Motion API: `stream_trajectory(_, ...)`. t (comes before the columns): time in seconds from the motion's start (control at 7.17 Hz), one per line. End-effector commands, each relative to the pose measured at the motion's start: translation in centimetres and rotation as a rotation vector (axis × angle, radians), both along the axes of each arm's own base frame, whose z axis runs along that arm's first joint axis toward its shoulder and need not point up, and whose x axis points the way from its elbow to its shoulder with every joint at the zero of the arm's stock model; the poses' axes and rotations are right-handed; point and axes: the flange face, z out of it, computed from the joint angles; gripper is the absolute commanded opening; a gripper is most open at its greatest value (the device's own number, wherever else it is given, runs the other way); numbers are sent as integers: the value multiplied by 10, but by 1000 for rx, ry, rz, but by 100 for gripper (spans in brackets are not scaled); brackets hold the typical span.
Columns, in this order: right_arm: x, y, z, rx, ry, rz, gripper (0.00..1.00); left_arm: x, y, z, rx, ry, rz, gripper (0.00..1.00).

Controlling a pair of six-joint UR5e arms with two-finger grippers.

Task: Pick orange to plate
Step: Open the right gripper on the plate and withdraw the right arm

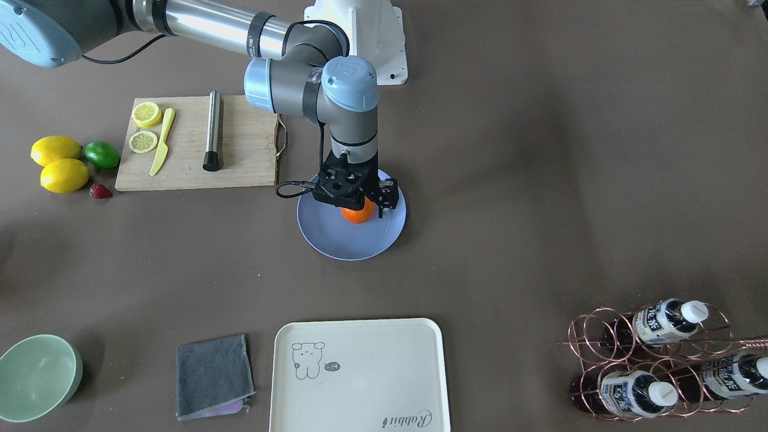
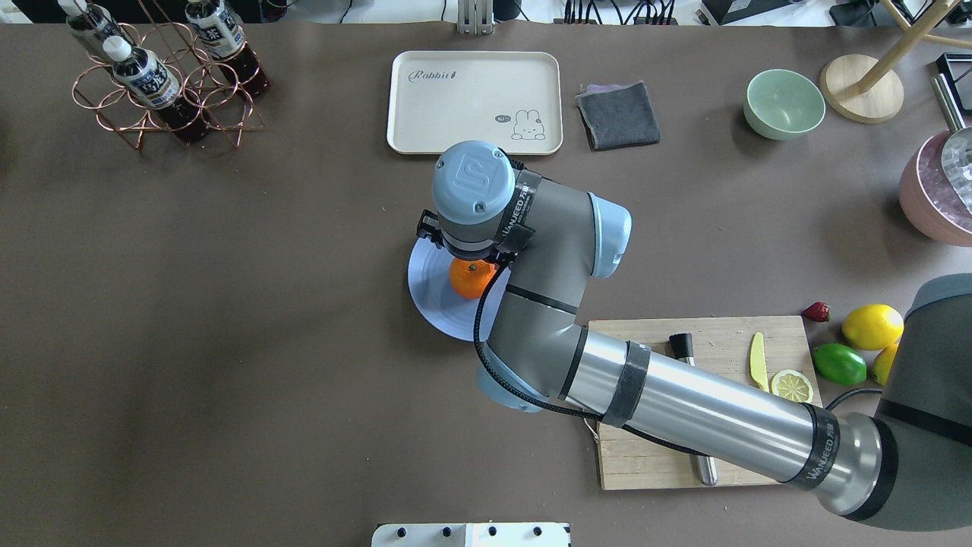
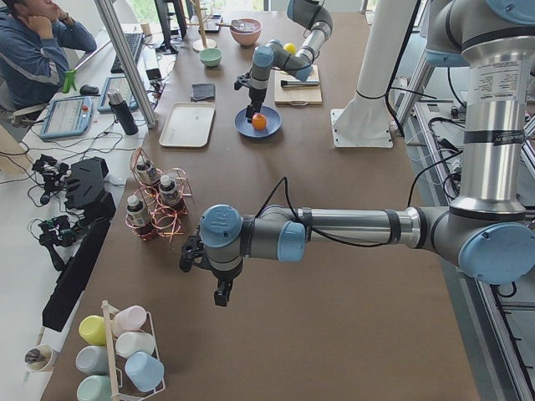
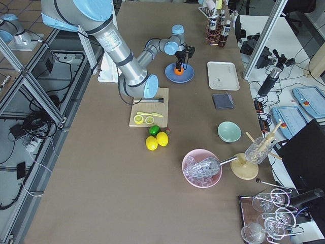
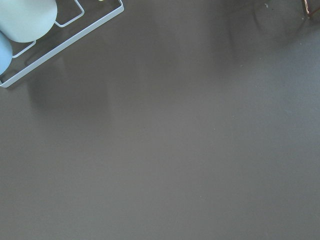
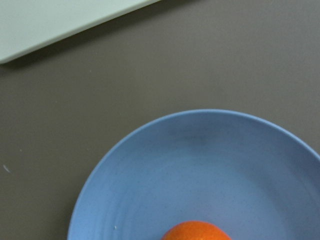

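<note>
The orange (image 1: 358, 215) sits near the middle of the periwinkle plate (image 1: 336, 237), its stem dot facing up in the overhead view (image 2: 471, 279). My right gripper (image 1: 359, 203) points straight down directly over it. One dark finger (image 1: 387, 199) stands just beside the fruit and the other is hidden by the wrist, so I cannot tell whether it grips. The right wrist view shows the plate (image 6: 165, 170) with the orange's top (image 6: 196, 231) at the bottom edge. My left gripper (image 3: 221, 294) hangs over bare table far from the plate, and I cannot tell its state.
A wooden cutting board (image 1: 240, 162) with lemon slices, a yellow knife and a metal rod lies beside the plate. Two lemons (image 1: 60, 162) and a lime (image 1: 102, 154) lie past it. A cream tray (image 1: 360, 384), grey cloth (image 1: 213, 375), green bowl (image 1: 36, 375) and bottle rack (image 1: 654, 360) line the far side.
</note>
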Motion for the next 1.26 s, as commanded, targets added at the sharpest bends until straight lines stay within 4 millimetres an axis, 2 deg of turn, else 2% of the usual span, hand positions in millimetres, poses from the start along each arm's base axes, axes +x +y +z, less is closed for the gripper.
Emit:
stream_trajectory(0.0,81,-56,0,-15,30,-62,100,0,3,3,-8,0,1,98)
stream_trajectory(0.14,142,-77,28,13,64,-129,100,-1,5,4,-11,0,0,98)
stream_trajectory(0.28,215,-85,76,53,72,-178,100,-1,5,5,-14,0,0,98)
stream_trajectory(0.42,285,-84,127,119,107,-226,100,-4,8,8,-19,0,-7,98)
stream_trajectory(0.56,350,-82,176,171,156,-272,100,-6,9,7,-20,1,-11,98)
stream_trajectory(0.84,466,-74,268,227,166,-400,100,-4,7,8,-29,-1,-9,98)
stream_trajectory(0.98,524,-62,313,260,177,-453,100,-4,7,7,-28,-1,-9,98)
stream_trajectory(1.12,574,-43,348,269,184,-466,100,-4,7,7,-27,-1,-8,98)
